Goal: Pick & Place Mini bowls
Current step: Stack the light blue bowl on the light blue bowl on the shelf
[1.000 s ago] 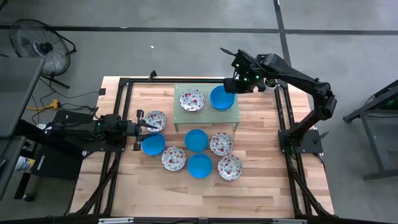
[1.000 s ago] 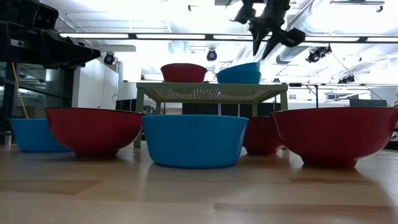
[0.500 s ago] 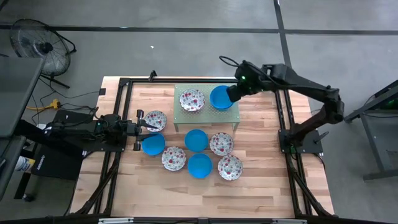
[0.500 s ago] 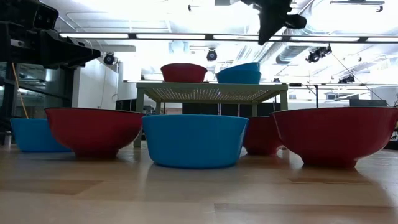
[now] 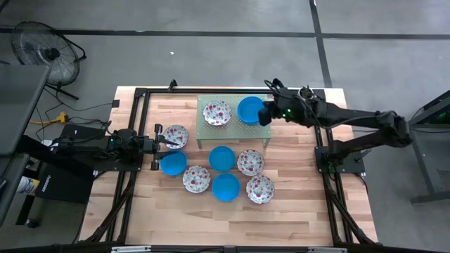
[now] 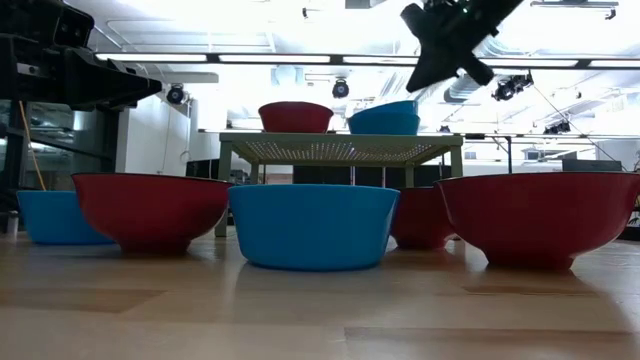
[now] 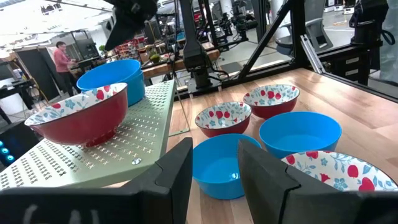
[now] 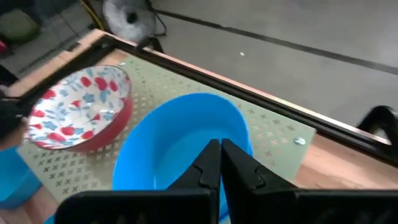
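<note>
Blue bowl [image 5: 249, 110] rests on the green stand [image 5: 264, 130] near the tabletop's far edge; right gripper [image 5: 264, 112], fingers closed and empty, hovers beside it. Next: fetch another bowl.

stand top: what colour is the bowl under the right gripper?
Plain bright blue bowl, no pattern. Clearest in the right wrist view.

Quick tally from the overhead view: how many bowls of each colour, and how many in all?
Blue bowls: 4, one on the stand
Floral bowls: 5, one on the stand
Total: 9
</note>
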`<action>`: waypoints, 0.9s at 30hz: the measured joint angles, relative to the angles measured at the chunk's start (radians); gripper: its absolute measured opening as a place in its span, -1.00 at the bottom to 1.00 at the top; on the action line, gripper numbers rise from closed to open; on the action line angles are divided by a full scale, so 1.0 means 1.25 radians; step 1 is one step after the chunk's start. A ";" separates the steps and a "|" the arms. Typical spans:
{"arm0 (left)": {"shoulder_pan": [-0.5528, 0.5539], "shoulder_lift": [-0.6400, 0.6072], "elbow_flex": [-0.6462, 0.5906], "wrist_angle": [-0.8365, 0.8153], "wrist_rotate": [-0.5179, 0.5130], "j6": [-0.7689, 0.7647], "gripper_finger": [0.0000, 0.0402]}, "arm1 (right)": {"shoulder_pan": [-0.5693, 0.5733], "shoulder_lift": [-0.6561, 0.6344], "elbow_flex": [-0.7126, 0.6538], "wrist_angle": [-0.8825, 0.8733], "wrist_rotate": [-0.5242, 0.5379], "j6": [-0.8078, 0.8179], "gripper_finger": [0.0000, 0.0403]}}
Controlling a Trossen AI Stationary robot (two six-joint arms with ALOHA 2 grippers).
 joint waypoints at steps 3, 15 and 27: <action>0.000 0.000 0.000 0.000 0.000 0.000 -0.38 | -0.001 -0.010 -0.054 0.071 -0.018 -0.018 -1.00; 0.000 0.000 0.000 0.000 0.000 0.000 -0.38 | -0.012 -0.011 -0.145 0.179 -0.029 -0.036 -1.00; 0.000 0.000 0.000 0.000 0.000 0.000 -0.38 | 0.004 -0.027 -0.111 0.186 -0.047 -0.012 -1.00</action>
